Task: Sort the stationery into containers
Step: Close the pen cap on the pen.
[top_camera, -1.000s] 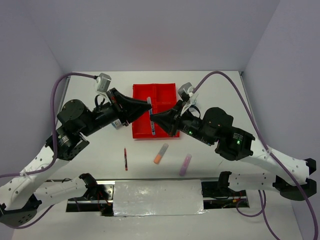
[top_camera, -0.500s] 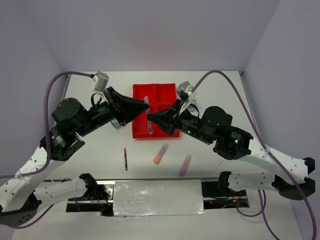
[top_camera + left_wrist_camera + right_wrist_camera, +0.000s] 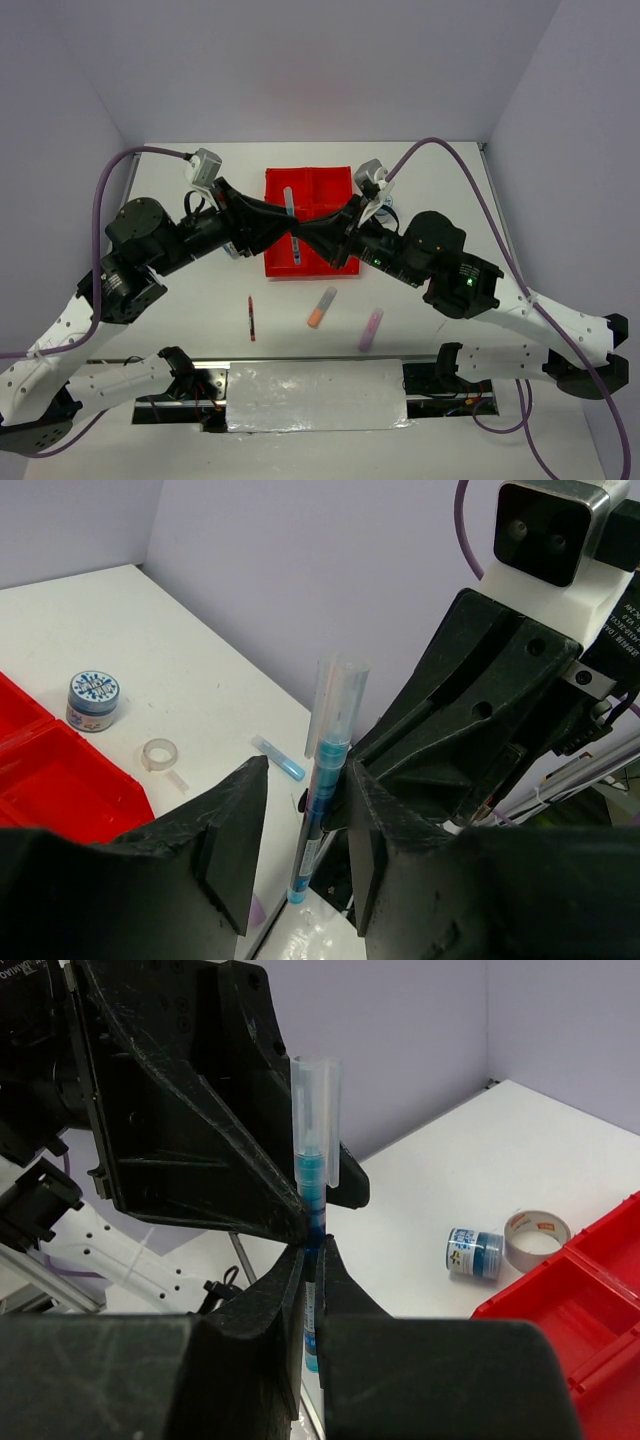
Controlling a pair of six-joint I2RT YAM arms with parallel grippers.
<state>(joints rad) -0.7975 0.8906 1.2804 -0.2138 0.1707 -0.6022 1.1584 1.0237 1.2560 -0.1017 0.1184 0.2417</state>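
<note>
A blue pen (image 3: 289, 206) with a clear cap stands upright over the red tray (image 3: 322, 185) of four compartments. My right gripper (image 3: 304, 241) is shut on the pen's barrel; in the right wrist view the pen (image 3: 314, 1150) rises from the closed gripper (image 3: 315, 1247). My left gripper (image 3: 288, 233) is open with its jaws on either side of the same pen (image 3: 324, 802); the pen lies close to the right finger (image 3: 385, 820), with a wide gap on the other side. A red pen (image 3: 251, 317), an orange highlighter (image 3: 321, 307) and a purple highlighter (image 3: 371, 329) lie on the table in front of the tray.
Right of the tray lie a blue-white jar (image 3: 93, 695), a clear tape ring (image 3: 158, 754) and a light-blue highlighter (image 3: 278, 757). Left of the tray lie another blue-white jar (image 3: 475, 1250) and a tan tape ring (image 3: 537, 1238). Both arms crowd above the tray's front half.
My left gripper has opened wider, and its jaws stand around the pen held by the right gripper. The right gripper edged left with the pen.
</note>
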